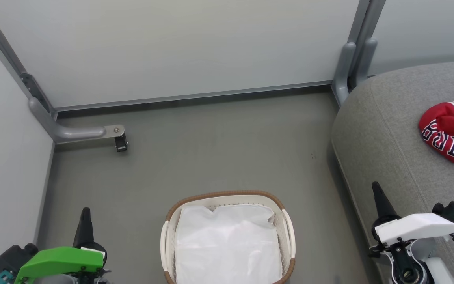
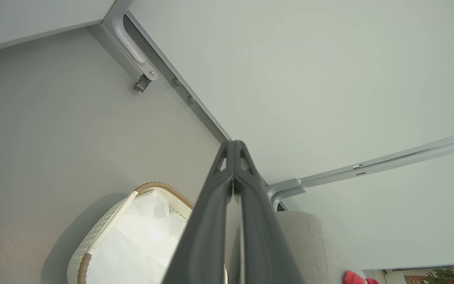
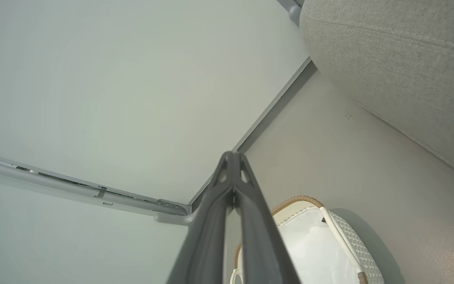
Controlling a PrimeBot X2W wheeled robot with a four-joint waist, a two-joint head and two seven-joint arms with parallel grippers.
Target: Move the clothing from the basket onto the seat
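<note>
The red clothing [image 1: 453, 134] with white trim and dark lettering lies bunched on the grey seat [image 1: 384, 118] at the far right; a red corner [image 2: 355, 277] peeks into the left wrist view. On the floor at bottom centre stands the white basket [image 1: 286, 225] with its brown rim, holding just the white cloth liner [image 1: 227, 244]. My left gripper [image 1: 85, 213] is shut and empty, left of the basket. My right gripper [image 1: 376, 188] is shut and empty beside the seat's front edge. Both wrist views show fingers pressed together [image 2: 233, 148] [image 3: 233, 157].
Pale partition walls [image 1: 172, 47] close the floor at the back and left. A grey bracket foot with a castor [image 1: 118, 140] juts out at the back left, and grey posts [image 1: 353, 59] stand by the seat. Grey floor [image 1: 219, 150] stretches between basket and wall.
</note>
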